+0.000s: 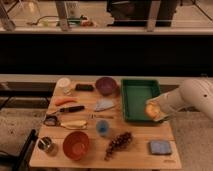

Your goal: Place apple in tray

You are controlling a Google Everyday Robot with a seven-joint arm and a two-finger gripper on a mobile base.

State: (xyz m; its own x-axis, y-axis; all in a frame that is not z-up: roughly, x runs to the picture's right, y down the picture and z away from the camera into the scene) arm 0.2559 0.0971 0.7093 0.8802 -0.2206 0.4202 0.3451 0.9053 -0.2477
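Observation:
The apple (151,110) is small, round and yellow-orange, and it is held in my gripper (155,112), which is shut on it. The white arm (192,97) reaches in from the right. The apple hangs over the front right corner of the green tray (136,97), just above its rim. The tray is a large shallow rectangle at the back right of the wooden table (135,155). Nothing lies in the part of the tray that shows.
A blue sponge (160,147) lies at the front right. Dark grapes (118,143), a blue cup (102,127), an orange-red bowl (76,145), a metal cup (46,145), a banana (74,124), a carrot (65,101), a purple bowl (106,85) and a white cup (63,83) fill the left and middle.

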